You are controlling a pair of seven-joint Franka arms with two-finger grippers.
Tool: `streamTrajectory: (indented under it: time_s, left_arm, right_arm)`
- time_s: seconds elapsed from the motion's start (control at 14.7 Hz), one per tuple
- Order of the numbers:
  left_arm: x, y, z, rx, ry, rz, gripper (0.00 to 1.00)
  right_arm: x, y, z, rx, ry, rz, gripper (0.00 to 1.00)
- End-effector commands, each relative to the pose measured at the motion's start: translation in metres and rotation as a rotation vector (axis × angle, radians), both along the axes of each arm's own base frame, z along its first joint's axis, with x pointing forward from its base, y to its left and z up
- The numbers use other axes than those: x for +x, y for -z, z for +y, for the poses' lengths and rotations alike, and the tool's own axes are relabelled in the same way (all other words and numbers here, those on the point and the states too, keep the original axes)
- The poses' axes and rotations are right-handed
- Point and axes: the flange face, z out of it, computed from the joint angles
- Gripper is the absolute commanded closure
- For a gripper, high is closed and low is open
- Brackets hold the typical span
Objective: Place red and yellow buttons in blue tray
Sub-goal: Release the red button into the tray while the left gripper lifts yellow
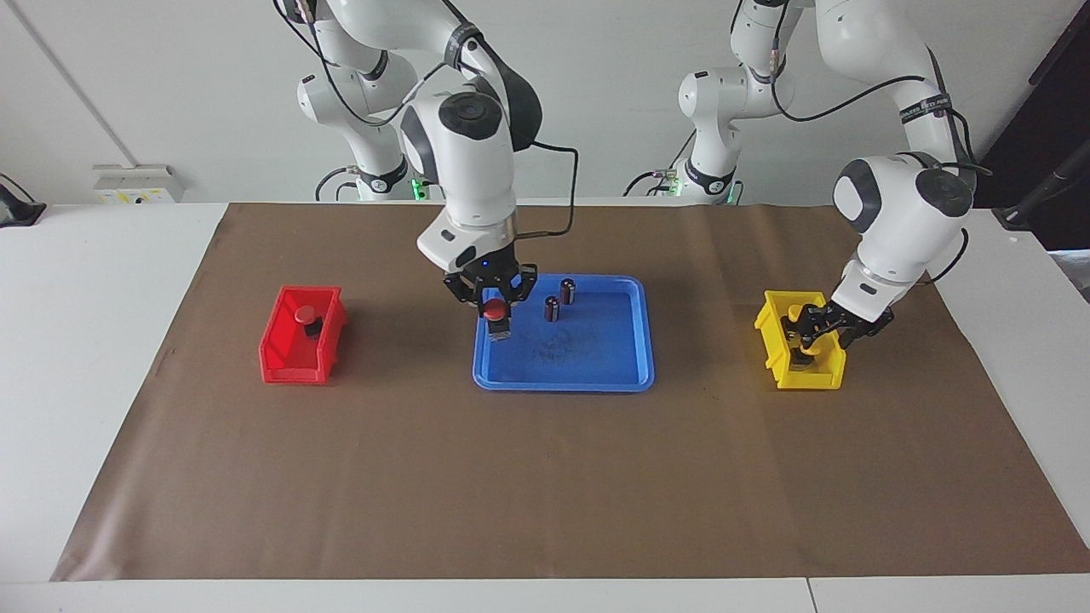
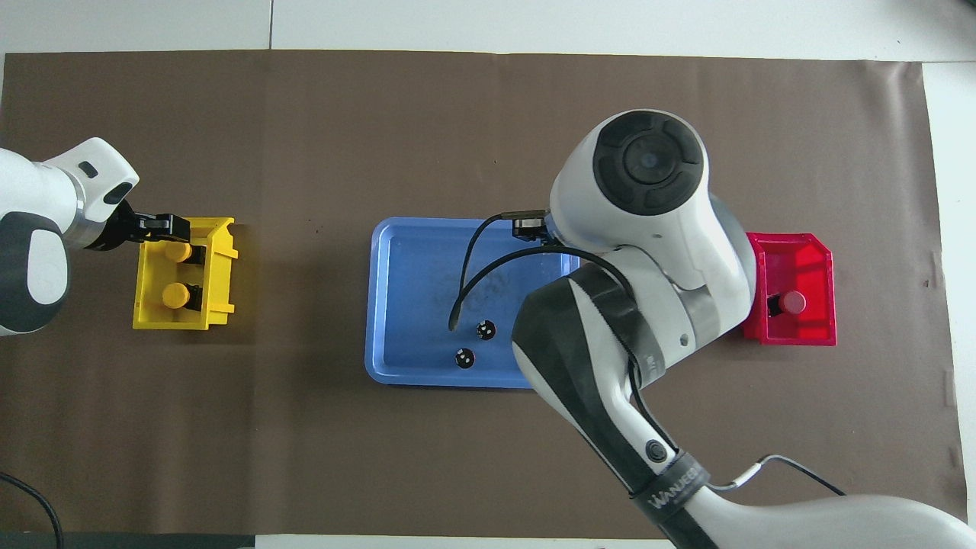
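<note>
My right gripper [image 1: 496,320] is shut on a red button [image 1: 495,310] and holds it well above the blue tray [image 1: 596,362], over the tray's end toward the right arm. In the overhead view the arm hides that gripper and its button. A second red button [image 1: 305,314] sits in the red bin [image 1: 294,362]. Two yellow buttons [image 2: 179,252] [image 2: 175,293] sit in the yellow bin [image 2: 221,259]. My left gripper [image 1: 806,339] is coming down above the yellow bin toward the yellow button farther from the robots.
Two dark cylinders with silvery tops [image 1: 568,291] [image 1: 552,308] stand in the blue tray near its edge closest to the robots. A brown mat [image 1: 545,477] covers the table. The red bin is toward the right arm's end, the yellow bin toward the left arm's end.
</note>
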Motion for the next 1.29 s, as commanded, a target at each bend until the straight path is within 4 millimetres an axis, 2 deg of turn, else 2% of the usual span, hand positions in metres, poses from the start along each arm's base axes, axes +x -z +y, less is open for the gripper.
streamTrajectory:
  time_s: [0.0,0.07,0.2,0.27,0.34,0.41,0.48,0.54,0.61,0.75,0.81,0.95,1.02,1.09,1.15,1.22]
  left_arm:
    - [-0.012,0.010,0.002,0.001,-0.010,-0.010,0.29]
    - [-0.012,0.010,0.000,0.001,-0.009,-0.010,0.29]
    - [-0.013,0.011,0.000,0.001,-0.009,-0.008,0.29]
    - [-0.013,0.012,0.000,0.001,-0.009,-0.007,0.29]
    - [-0.015,0.014,0.000,0.001,-0.009,-0.005,0.34]
    - [-0.017,0.015,0.000,0.000,-0.021,-0.007,0.70]
    - [-0.017,0.015,0.000,0.000,-0.026,-0.007,0.90]
    - [-0.016,0.014,0.002,-0.001,-0.031,-0.008,0.97]
    - [-0.011,0.008,0.002,-0.004,-0.036,-0.005,0.99]
    - [0.009,-0.033,0.004,-0.004,-0.036,0.021,0.99]
    - [0.020,-0.064,0.003,0.000,-0.029,0.033,0.99]
    - [0.029,-0.118,-0.003,-0.001,-0.025,0.023,0.99]
    - [0.029,-0.125,-0.014,-0.002,-0.050,0.024,0.99]
    - [0.023,-0.117,-0.054,-0.004,-0.104,0.039,0.99]
    - [0.006,-0.098,-0.091,0.000,-0.162,0.067,0.99]
    - [-0.006,-0.096,-0.120,-0.008,-0.205,0.045,0.99]
  right_arm:
    - [-0.002,0.035,0.026,0.013,0.069,0.005,0.83]
    - [-0.001,0.042,0.029,0.016,0.095,0.000,0.83]
    - [-0.015,0.061,0.049,-0.003,0.078,0.015,0.82]
    - [-0.015,0.070,0.051,-0.020,0.088,0.009,0.82]
    - [-0.017,0.078,0.052,-0.036,0.104,0.005,0.81]
    - [-0.019,0.082,0.053,-0.037,0.105,-0.003,0.80]
    - [-0.019,0.085,0.053,-0.029,0.105,-0.011,0.77]
    - [-0.020,0.090,0.052,-0.027,0.105,-0.012,0.76]
    - [-0.020,0.093,0.052,-0.021,0.105,-0.019,0.74]
    - [-0.022,0.099,0.052,-0.021,0.102,-0.019,0.67]
    - [-0.019,0.098,0.049,-0.019,0.107,-0.019,0.51]
    - [-0.009,0.079,0.049,-0.005,0.112,-0.039,0.23]
    - [-0.003,0.068,0.048,-0.006,0.117,-0.041,0.23]
    - [0.003,0.055,0.039,-0.017,0.126,-0.035,0.23]
    - [0.010,0.035,0.015,-0.023,0.121,-0.030,0.23]
    - [0.007,0.012,-0.015,-0.041,0.085,-0.015,0.23]
